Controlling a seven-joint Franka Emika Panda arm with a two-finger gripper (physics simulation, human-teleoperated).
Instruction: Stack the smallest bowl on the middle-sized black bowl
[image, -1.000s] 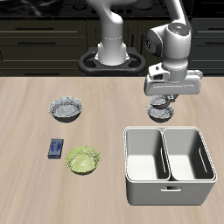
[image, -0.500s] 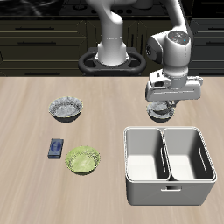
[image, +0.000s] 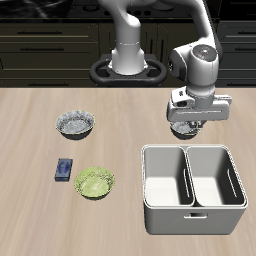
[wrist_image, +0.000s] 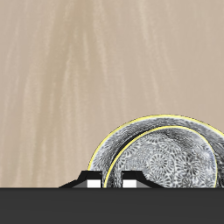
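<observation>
My gripper (image: 188, 120) hangs low over the table, just behind the white bin. In the wrist view my gripper (wrist_image: 111, 182) has its two white-tipped fingers on either side of the rim of the smallest bowl (wrist_image: 171, 162), which is dark with a speckled grey-white inside. A second, slightly wider rim rings it closely: the middle-sized black bowl (wrist_image: 122, 140), right under it. I cannot tell whether the two bowls touch. In the exterior view the small bowl (image: 185, 129) peeks out below the fingers, and the front of the bowl under it is in plain view.
A larger dark speckled bowl (image: 75, 124) stands farther across the table. A yellow-green bowl (image: 95, 182) and a small blue item (image: 64, 170) lie nearer the front edge. A white two-compartment bin (image: 192, 188) stands just in front of the gripper.
The gripper has come down with the small bowl, which now sits lower and closer to the table than a second ago. Nothing else has moved.
</observation>
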